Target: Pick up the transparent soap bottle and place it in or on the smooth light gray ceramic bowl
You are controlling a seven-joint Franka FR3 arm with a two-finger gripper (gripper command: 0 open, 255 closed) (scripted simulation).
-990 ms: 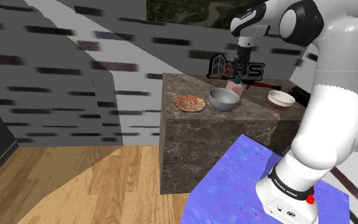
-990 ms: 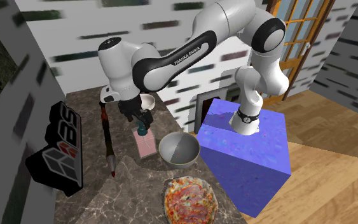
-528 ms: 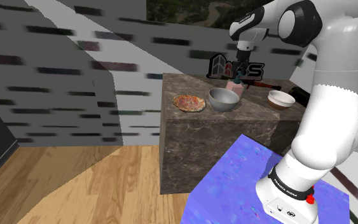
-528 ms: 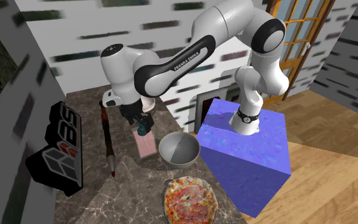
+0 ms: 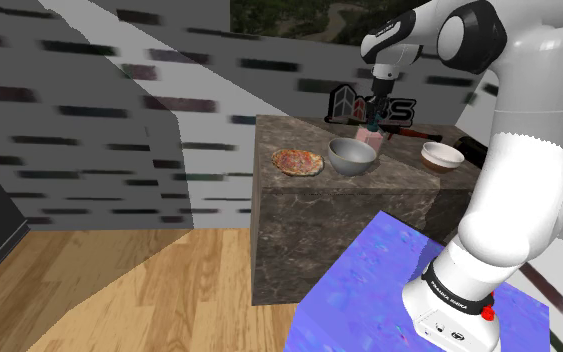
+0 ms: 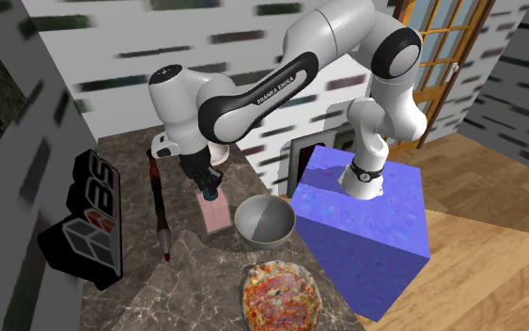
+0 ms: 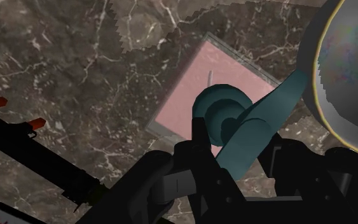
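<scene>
Shoulder view: the bottle stands upright on the counter, just behind the bowl, with my gripper right above it.

Second exterior view: the gripper now sits lower than half a second ago and covers the bottle's top.

Wrist view: the bottle's long axis points up at me and the pump has its spout toward the bowl. My fingers are apart, straddling the pump.
</scene>
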